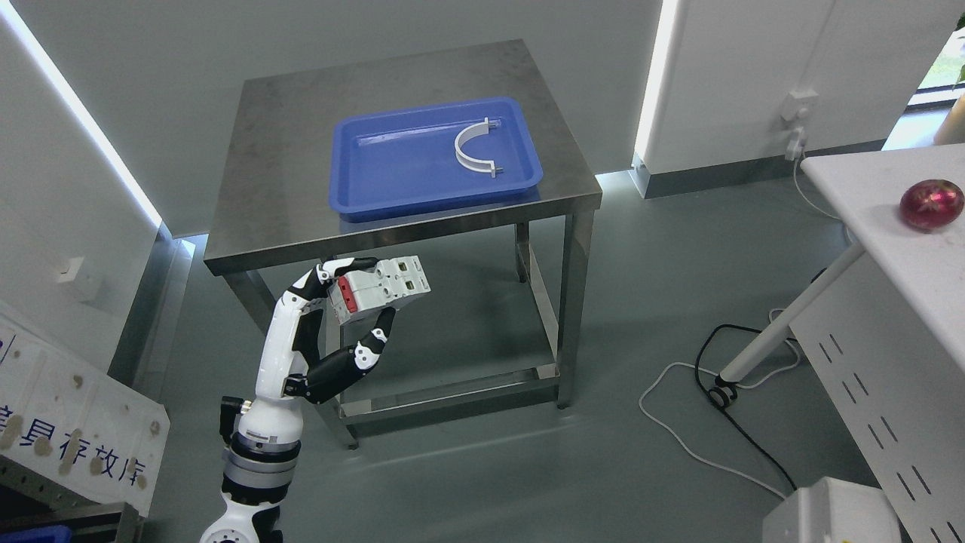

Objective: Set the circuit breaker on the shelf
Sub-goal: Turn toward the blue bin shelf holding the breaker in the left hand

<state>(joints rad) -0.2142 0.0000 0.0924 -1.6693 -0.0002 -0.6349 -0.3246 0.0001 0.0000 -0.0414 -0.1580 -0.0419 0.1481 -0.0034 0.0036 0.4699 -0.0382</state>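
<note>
— Steel table (286,188) in the upper middle of the frame, and one blue tray (377,162) lying flat on it. Why would the breaker be out in the air like that, down at the lower left?

— My guess is it's in carry. The left hand (343,317) has the circuit breaker (381,290) pinched: fingers (348,265) curled over the top, thumb (373,343) pressing up from beneath. It hangs just in front of the table's near edge, clear of the top, touching nothing but the hand.

— Tilted, isn't it?

— A bit, with the red face turned toward the wrist. That grip leaves the pale body free, which should suit setting it down on a ledge.

— And the shelf?

— Possibly the metal racking with the signboard (75,437) at the lower left edge; I can't be sure.

— Count for me.

— One breaker, one tray, one white curved clamp (471,147) inside the tray toward its right end, one steel table. At the right edge, a white table (889,219) with one dark red ball (932,204). Cables (724,377) trail on the floor below it. One robot arm showing; the right one is out of sight.
</note>
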